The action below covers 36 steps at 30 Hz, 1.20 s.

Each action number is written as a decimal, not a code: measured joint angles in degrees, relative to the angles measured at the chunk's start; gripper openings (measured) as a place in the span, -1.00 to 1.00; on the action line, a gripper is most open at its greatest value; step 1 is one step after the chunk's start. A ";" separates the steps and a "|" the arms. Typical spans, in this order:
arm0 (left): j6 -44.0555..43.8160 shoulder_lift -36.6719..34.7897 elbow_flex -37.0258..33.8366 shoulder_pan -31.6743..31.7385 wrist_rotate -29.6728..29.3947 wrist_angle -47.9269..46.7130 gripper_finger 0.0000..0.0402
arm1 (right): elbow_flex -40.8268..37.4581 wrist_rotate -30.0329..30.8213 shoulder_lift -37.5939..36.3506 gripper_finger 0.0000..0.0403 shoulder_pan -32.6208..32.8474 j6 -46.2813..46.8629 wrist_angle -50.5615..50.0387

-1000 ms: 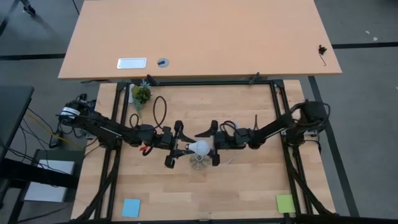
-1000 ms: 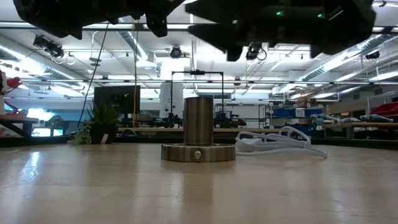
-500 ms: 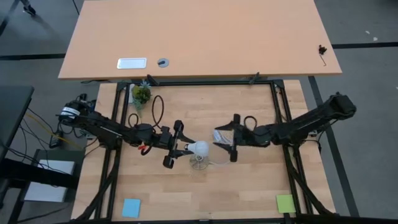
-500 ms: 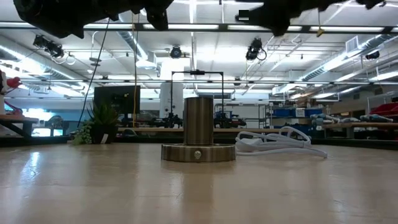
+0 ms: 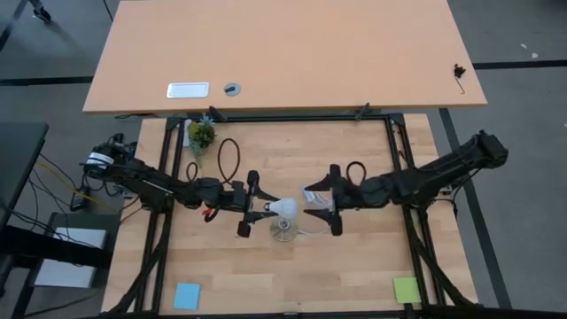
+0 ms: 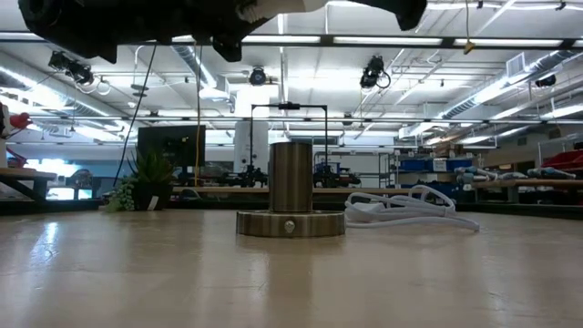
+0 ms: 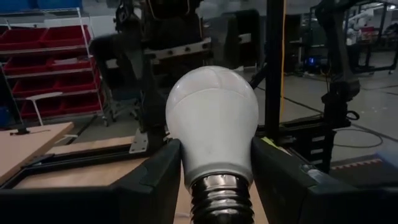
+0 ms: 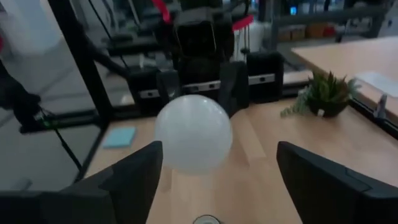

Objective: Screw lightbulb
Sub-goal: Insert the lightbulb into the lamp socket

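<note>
The white lightbulb hangs level above the table, its rounded head toward the table's right and its grey screw base toward my left gripper, which is shut on it. Just beneath it, the round metal socket stands on its flat base on the wood. My right gripper hovers open a little to the right of the bulb's head and touches nothing; in the right wrist view its fingers stand wide on either side of the bulb, short of it. My left gripper pinches the bulb's narrow lower body, just above the screw thread, between its two fingers. The fingers come in level from the table's left and lie along the bulb. The bulb is lifted clear, lying level with its head pointing away.
A coiled white cable lies on the table to the right of the socket. A small potted plant stands at the far left. Blue and green sticky notes sit near the front edge. A black frame rings the table.
My right gripper has drawn back from the bulb's head toward the table's right edge and risen, out of the top of the low view. The bulb has stayed level in my left gripper above the socket.
</note>
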 joint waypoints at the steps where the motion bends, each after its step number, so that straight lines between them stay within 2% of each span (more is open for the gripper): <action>1: 0.17 0.00 0.00 -0.01 0.00 -0.09 -0.10 | 1.99 0.00 0.92 0.65 -0.02 0.00 -2.42; 7: 1.34 0.00 0.00 -0.02 0.00 -0.19 -0.10 | 11.60 -0.04 6.68 0.82 -0.42 1.05 -14.77; 17: 3.03 0.00 0.00 -0.02 -0.15 0.74 -0.10 | 15.01 -1.16 12.02 0.93 -1.44 -0.02 -12.77; 29: 4.02 0.02 0.02 -0.02 0.26 4.25 -0.10 | 15.07 -1.54 14.57 0.92 -1.92 -0.64 -8.44; 36: 3.87 0.02 0.02 -0.02 0.22 4.68 -0.10 | 15.02 -1.14 14.57 0.75 -1.92 -0.64 -8.22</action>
